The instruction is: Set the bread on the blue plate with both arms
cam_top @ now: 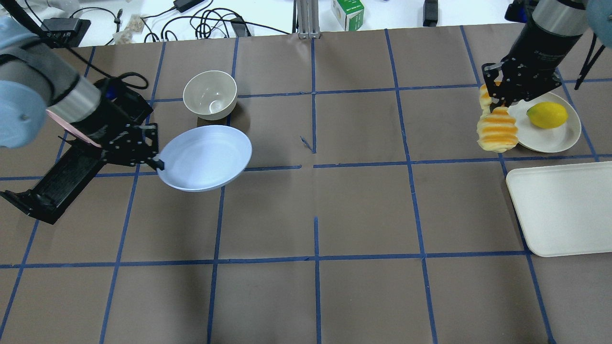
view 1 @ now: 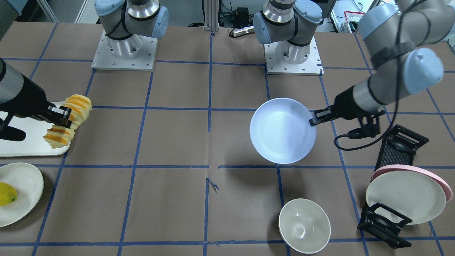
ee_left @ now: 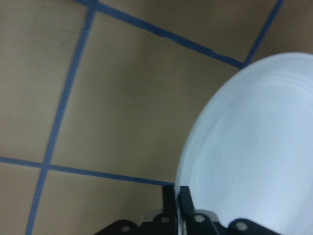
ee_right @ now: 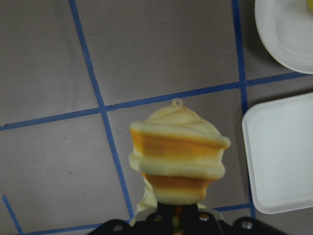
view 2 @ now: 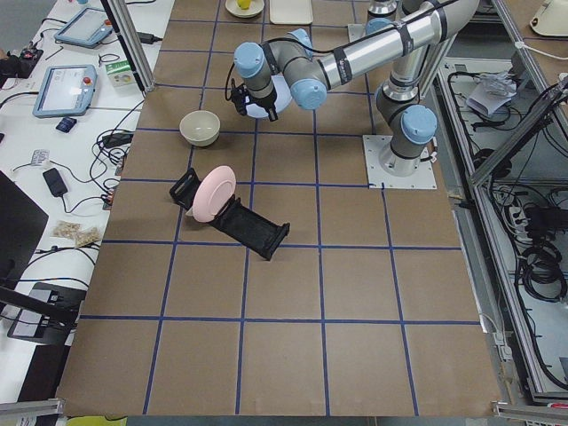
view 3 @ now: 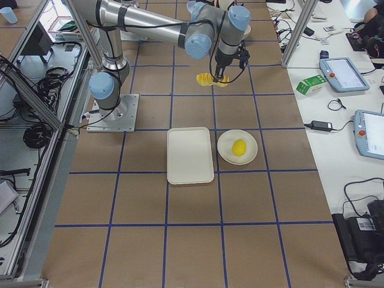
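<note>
The left gripper (view 1: 312, 122) has its fingers (ee_left: 170, 198) squeezed shut on the rim of the blue plate (view 1: 282, 131). The plate sticks out from them, tilted and up off the table, with a white bowl (view 1: 304, 225) near it and a black rack (view 1: 394, 153) behind the fingers. The right gripper (view 1: 67, 120) has its fingers pinched tight on the middle of the bread (view 1: 79, 105), which hangs bent on both sides of them, well apart from the blue plate, with a white tray (view 1: 21, 142) and a cream plate (view 1: 25, 185) holding a yellow fruit (view 1: 6, 193) lying near.
</note>
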